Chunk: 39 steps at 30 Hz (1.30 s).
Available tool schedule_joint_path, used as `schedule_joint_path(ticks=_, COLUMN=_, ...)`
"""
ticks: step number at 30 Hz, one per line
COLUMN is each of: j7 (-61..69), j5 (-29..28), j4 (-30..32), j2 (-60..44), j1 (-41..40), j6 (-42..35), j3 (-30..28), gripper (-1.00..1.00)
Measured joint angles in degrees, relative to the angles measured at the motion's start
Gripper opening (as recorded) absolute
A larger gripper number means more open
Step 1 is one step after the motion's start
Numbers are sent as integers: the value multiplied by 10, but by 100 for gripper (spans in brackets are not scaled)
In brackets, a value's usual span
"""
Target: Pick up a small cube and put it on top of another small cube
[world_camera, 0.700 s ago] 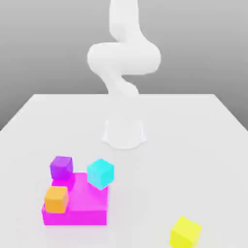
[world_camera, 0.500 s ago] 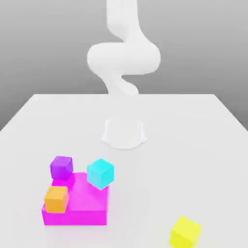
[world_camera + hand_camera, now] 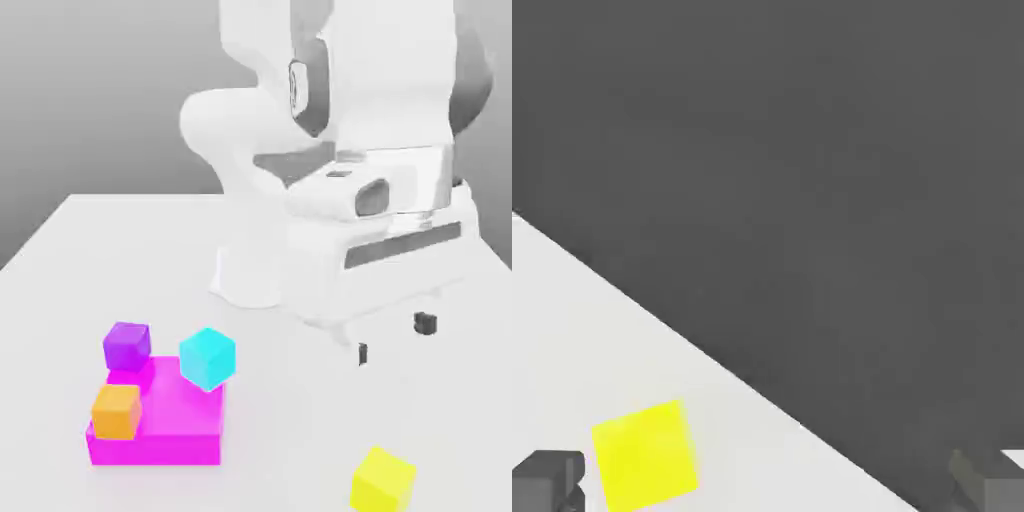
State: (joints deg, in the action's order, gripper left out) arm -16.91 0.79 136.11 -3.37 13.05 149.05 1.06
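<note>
A: Gripper (image 3: 394, 338) state?
B: Jaws wide apart, holding nothing, hanging above the yellow cube (image 3: 382, 479).
A: Cube location?
B: On the table (image 3: 60, 270), well apart from the magenta block (image 3: 170, 430); orange cube (image 3: 117, 411) sits on that block.

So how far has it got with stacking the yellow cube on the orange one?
Barely started. Done: nothing is stacked; the yellow cube lies on the table, apart from the orange cube on the magenta block. In hand: the gripper hangs open and empty above the table, near the yellow cube. Left: grasping, lifting, carrying it over and setting it on the orange cube.
</note>
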Motion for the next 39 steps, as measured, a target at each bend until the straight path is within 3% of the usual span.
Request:
schedule_joint_path(ticks=10, j7=52, j5=-32, j4=-4, j2=-208, j1=17, j6=109, j3=9, gripper=0)
schedule_joint_path(ticks=11, j7=51, j5=-33, j4=-6, j2=-223, j1=18, j6=121, j3=8, gripper=-100)
schedule_joint_path(ticks=18, j7=51, j5=-34, j4=-7, j2=-224, j1=17, j6=121, j3=8, gripper=-100)
schedule_joint_path(ticks=23, j7=52, j5=-24, j4=12, j2=-134, j1=9, j6=50, j3=8, gripper=-100)
schedule_joint_path(ticks=29, j7=-51, j5=-24, j4=55, j2=-24, j1=-68, j6=-15, j3=-91, gripper=-100)
schedule_joint_path(ticks=33, j7=-139, j5=-27, j4=86, j2=56, j1=-186, j6=-63, j3=-152, gripper=-100)
schedule_joint_path(ticks=38, j7=-148, j5=9, j4=109, j2=7, j1=-202, j6=5, j3=-156, gripper=-100)
schedule_joint_path(ticks=39, j7=-146, j5=13, j4=111, j2=-3, j1=-202, j6=17, j3=-155, gripper=100)
